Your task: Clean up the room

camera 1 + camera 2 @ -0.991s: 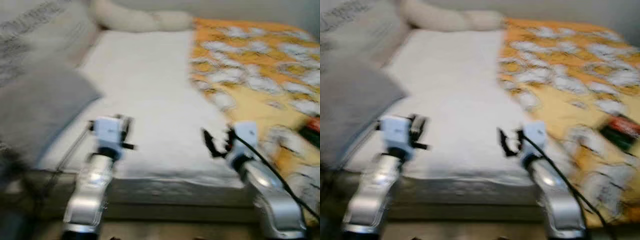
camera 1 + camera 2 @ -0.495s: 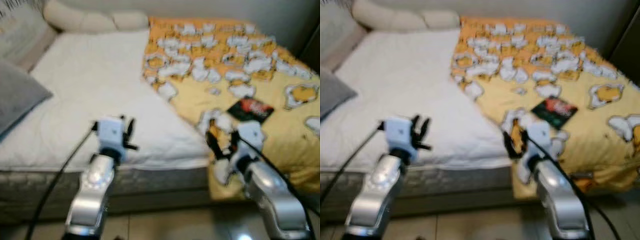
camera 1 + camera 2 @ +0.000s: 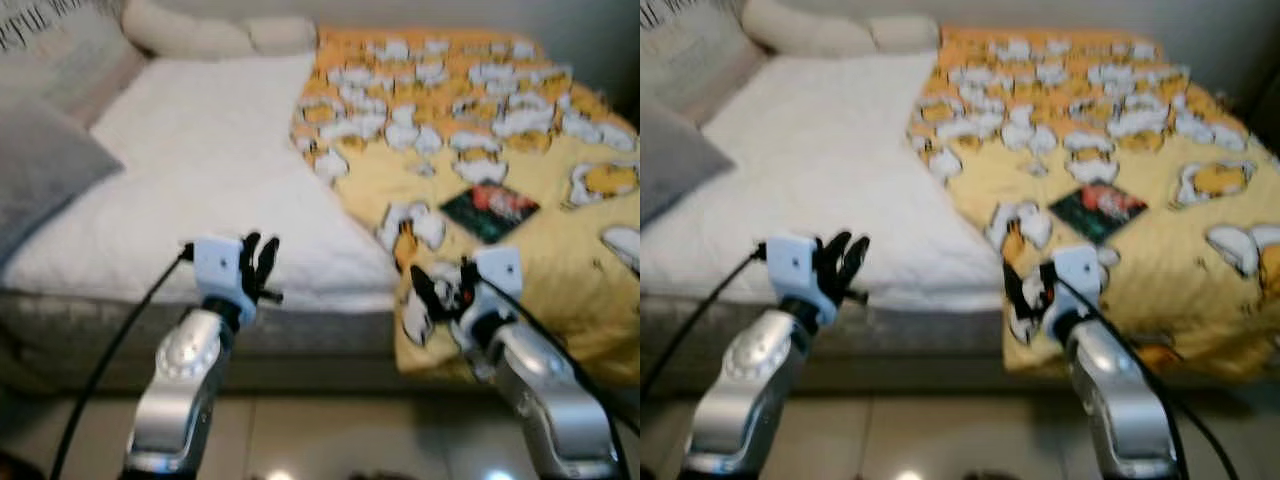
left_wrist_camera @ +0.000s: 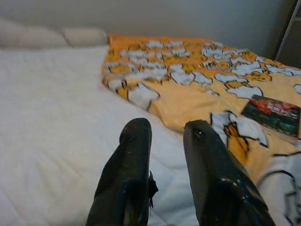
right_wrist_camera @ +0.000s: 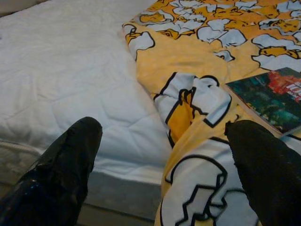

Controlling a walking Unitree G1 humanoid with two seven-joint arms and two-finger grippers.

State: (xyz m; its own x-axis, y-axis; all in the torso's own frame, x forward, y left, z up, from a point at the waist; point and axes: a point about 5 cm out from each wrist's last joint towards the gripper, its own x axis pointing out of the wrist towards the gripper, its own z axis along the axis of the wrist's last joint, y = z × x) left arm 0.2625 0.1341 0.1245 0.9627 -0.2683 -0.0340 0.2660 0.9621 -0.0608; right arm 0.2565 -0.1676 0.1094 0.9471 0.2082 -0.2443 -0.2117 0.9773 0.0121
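Plainly, little is tidied yet: the right pincer [image 5: 164, 155] gapes wide and empty at the bed's [image 3: 200, 170] foot edge, the left pincer [image 4: 164, 155] narrowly parted there too; a book [image 3: 489, 210] lies on the bed's rumpled yellow blanket [image 3: 480, 110].

Book [image 3: 490, 210] on blanket [image 3: 520, 130] at right of bed [image 3: 210, 190]; pillows [image 3: 215, 36] behind.

Book [image 3: 490, 210]: dark green cover with red, flat, askew on yellow cartoon-print blanket [image 3: 520, 130], which covers the bed's [image 3: 200, 190] right half.
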